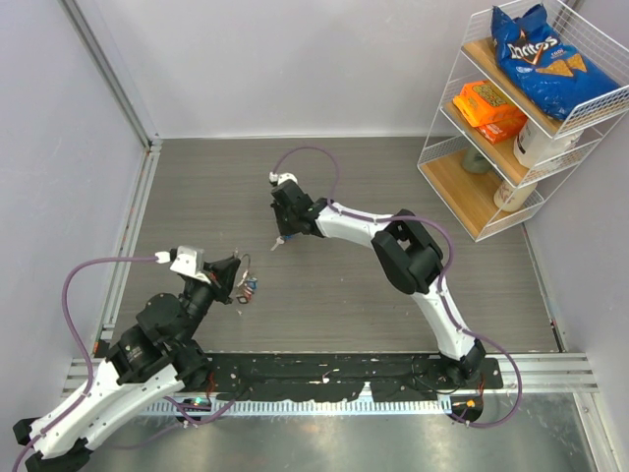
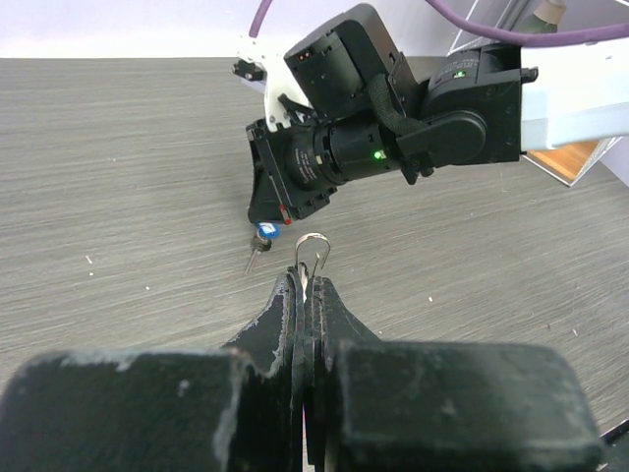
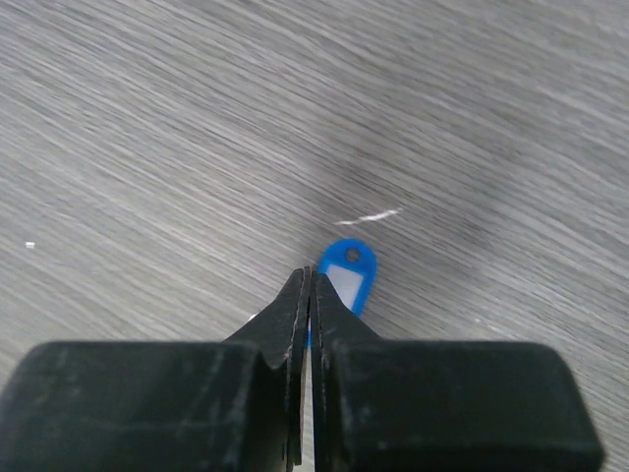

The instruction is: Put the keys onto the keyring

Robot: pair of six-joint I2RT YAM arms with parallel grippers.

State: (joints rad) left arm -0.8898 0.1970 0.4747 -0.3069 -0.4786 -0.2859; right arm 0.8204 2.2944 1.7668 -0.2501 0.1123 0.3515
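Looking down from overhead, left gripper (image 1: 238,271): clenched; a thin round silver wire keyring (image 1: 244,265) is pinched at its tips, and a small cluster of keys with red and blue heads (image 1: 249,286) is hung just below them.
Overhead, right gripper (image 1: 283,234): clenched on a small blue-tagged silver key (image 1: 277,242), which is dangled just under its tips, near the left gripper but apart from it.
Overhead, surroundings: a grey wood-grain table (image 1: 393,167) is spread beneath both grippers; a white wire shelf of snack packs (image 1: 511,108) is set well beyond the right gripper.
Left wrist, left gripper (image 2: 307,283): fingers are pressed together; the keyring (image 2: 313,251) is held upright, its loop protruding past the tips.
Left wrist, right gripper (image 2: 267,218): seen just beyond the loop; the blue-tagged silver key (image 2: 258,241) is hung from it, tip pointed down, not touching the loop.
Right wrist, right gripper (image 3: 308,285): fingers are shut; the key's blue tag (image 3: 349,275) is seen just past the tips, to their right; its blade is hidden.
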